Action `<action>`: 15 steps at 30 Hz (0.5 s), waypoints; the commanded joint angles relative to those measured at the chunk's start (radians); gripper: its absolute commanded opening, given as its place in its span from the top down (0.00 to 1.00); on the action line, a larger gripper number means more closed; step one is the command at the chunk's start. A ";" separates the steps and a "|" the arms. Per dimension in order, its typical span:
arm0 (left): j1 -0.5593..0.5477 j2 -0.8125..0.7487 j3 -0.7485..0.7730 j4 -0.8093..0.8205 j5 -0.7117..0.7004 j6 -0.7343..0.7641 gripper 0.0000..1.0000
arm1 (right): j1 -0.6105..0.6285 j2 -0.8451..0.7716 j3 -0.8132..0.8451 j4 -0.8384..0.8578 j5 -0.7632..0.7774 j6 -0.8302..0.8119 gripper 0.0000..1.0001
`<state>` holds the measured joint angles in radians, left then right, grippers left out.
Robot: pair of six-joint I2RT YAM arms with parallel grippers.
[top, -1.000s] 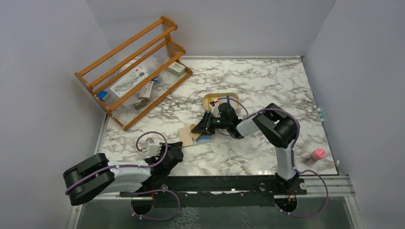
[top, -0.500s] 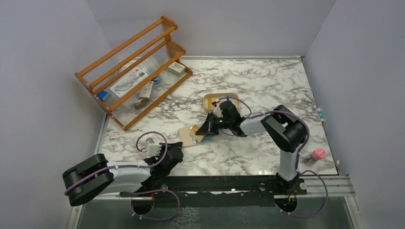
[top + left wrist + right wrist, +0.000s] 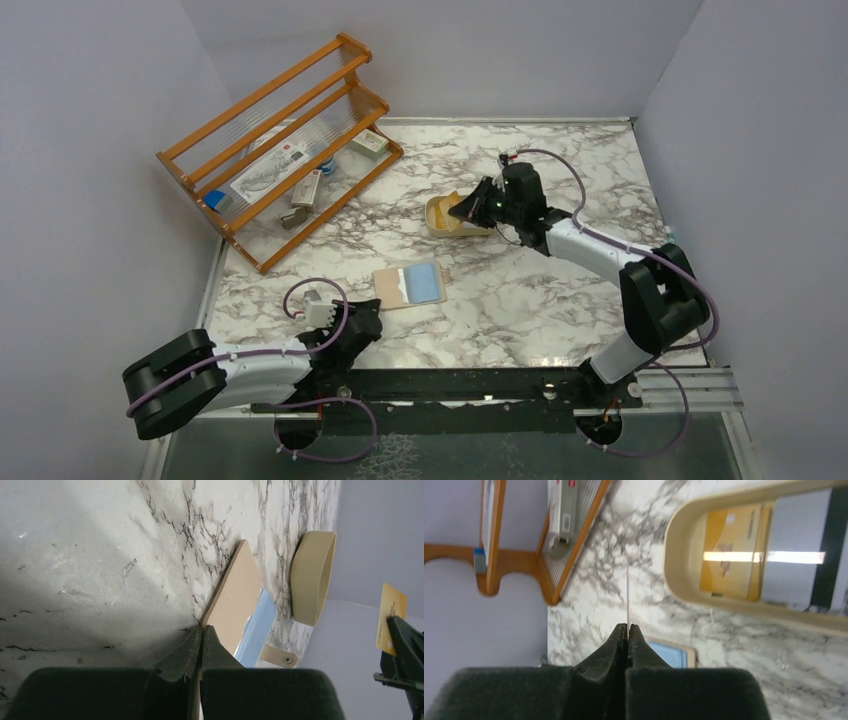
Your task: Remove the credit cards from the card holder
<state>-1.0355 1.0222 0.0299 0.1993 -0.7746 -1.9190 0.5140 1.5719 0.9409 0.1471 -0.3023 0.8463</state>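
An orange wooden rack (image 3: pixel 280 140) with slatted shelves stands at the far-left corner of the marble-veined worktop (image 3: pixel 560 160). By the near edge, the left jaws are pressed together on the edge of the holder, their tips at its near-left corner. The holder lies open and flat mid-worktop, matte tan outside and light blue inside. Its long axis runs roughly along the near edge, with the snap tab (image 3: pixel 278 656) at the blue end. Whether the blue patch is lining or a card cannot be told. Beyond it sits a cream oval tray (image 3: pixel 430 213) with a smooth raised rim. It holds a glossy yellow-orange card (image 3: pixel 729 555) and a whitish card (image 3: pixel 791 535) with a dark stripe, cut off at the wrist view's edge. The right jaws pinch a thin yellow card (image 3: pixel 390 617) over the tray, seen edge-on from that wrist and pointing straight out from the tips.
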 commanded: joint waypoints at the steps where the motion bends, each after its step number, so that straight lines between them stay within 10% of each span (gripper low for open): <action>1: -0.003 -0.018 -0.062 -0.169 0.048 0.025 1.00 | -0.013 0.125 0.113 -0.061 0.179 0.030 0.99; 15: -0.003 -0.061 -0.081 -0.189 0.037 0.015 1.00 | -0.014 0.313 0.187 -0.012 0.245 0.112 0.99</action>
<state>-1.0363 0.9352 0.0296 0.0990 -0.7696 -1.9190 0.4973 1.8591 1.1061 0.1074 -0.0898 0.9409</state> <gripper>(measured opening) 0.006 0.023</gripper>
